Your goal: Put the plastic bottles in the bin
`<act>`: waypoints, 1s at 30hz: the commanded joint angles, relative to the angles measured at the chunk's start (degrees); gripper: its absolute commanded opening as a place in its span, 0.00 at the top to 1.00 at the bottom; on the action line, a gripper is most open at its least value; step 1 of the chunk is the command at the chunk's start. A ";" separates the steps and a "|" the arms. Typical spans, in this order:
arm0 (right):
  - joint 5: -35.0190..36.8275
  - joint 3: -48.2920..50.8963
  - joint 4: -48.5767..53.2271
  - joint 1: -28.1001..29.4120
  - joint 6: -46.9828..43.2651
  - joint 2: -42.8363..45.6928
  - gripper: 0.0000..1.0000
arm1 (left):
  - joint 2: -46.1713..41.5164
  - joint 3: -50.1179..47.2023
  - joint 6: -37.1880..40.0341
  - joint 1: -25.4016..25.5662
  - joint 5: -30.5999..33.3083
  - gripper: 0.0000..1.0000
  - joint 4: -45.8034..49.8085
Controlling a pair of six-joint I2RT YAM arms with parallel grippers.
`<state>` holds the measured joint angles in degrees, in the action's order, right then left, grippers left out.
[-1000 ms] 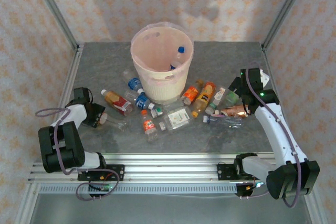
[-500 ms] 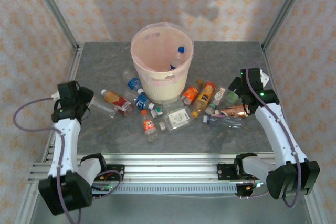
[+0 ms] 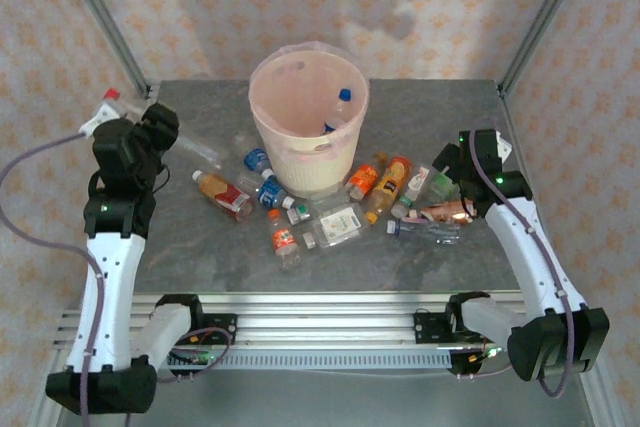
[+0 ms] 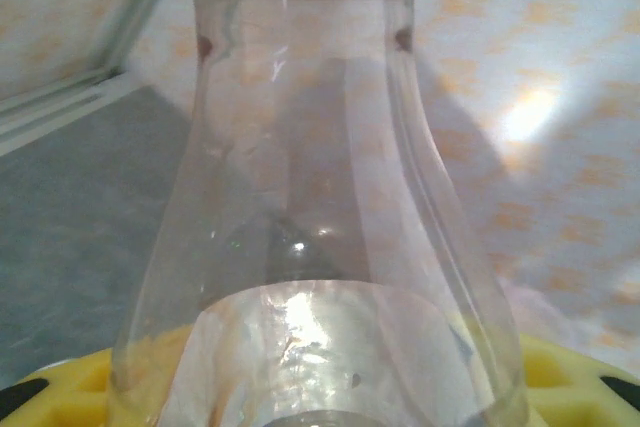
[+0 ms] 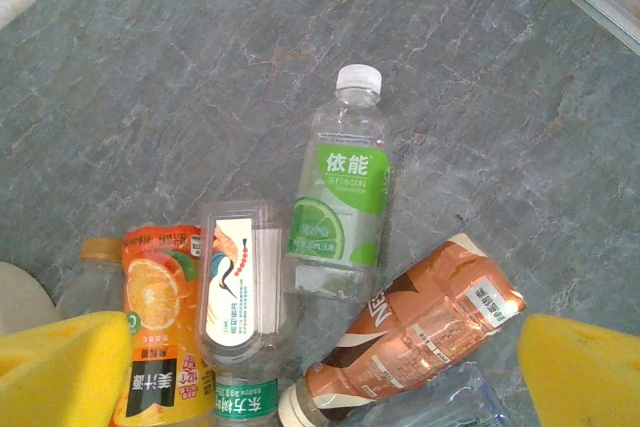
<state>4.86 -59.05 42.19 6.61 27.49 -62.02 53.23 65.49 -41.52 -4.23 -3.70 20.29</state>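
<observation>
Clear red-capped plastic bottle (image 4: 300, 147) clamped in left pincer (image 4: 310, 397), upper left overhead; round cream bin (image 3: 300, 159) sits rightward; right pincer (image 5: 320, 347) gapes open.

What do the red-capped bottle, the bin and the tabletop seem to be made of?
The red-capped bottle: thin clear plastic, glossy; the wall behind shows through it, with bright highlights.
The bin: cream plastic, rather matte, with moulded handle cutouts; a translucent pink liner, probably thin film, sits inside.
The tabletop: grey and veined like stone, matte; perhaps slate, perhaps only a printed laminate.
</observation>
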 commanded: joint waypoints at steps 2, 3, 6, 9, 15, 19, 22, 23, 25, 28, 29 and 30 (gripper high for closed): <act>0.06 0.42 0.04 0.42 0.99 1.63 0.01 | 5.31 7.99 5.07 5.46 3.09 0.56 -10.37; 0.01 0.29 0.21 0.42 1.14 1.64 0.01 | 7.04 9.87 6.27 6.96 3.09 0.56 -11.61; -0.08 -0.08 0.64 0.42 1.18 1.89 0.01 | 11.61 14.74 10.55 11.02 3.40 0.56 -15.17; -0.11 -0.28 0.94 0.42 1.48 2.36 0.01 | 16.23 19.11 15.72 14.15 2.77 0.56 -18.38; -0.03 -0.28 1.40 0.42 1.75 3.15 0.01 | 25.42 28.35 23.13 19.31 -0.85 0.57 -21.42; -0.03 -0.03 1.65 0.42 2.07 3.72 0.01 | 31.21 32.92 29.18 23.00 -2.46 0.57 -22.68; -0.12 0.07 1.70 0.42 2.16 4.23 0.01 | 35.60 36.80 32.97 25.38 -4.61 0.57 -20.83; -0.12 0.08 1.80 0.42 2.21 4.34 0.01 | 37.09 37.90 33.99 26.09 -5.27 0.57 -20.11; -0.03 0.07 2.01 0.42 2.23 4.52 0.01 | 39.35 39.22 35.84 27.39 -5.89 0.57 -18.95; 0.15 -0.04 2.17 0.42 2.45 4.71 0.01 | 41.59 39.08 37.44 29.27 -5.32 0.56 -18.79; 0.15 -0.02 2.23 0.42 2.44 4.80 0.01 | 42.43 39.05 37.47 29.76 -5.11 0.56 -18.70; 0.15 -0.08 2.25 0.42 2.48 4.80 0.01 | 43.05 39.09 37.31 30.05 -4.94 0.56 -18.46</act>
<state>4.62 -59.05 42.72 6.61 28.97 -58.22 95.61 103.04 -7.49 24.86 -7.70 1.17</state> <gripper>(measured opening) 0.992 0.536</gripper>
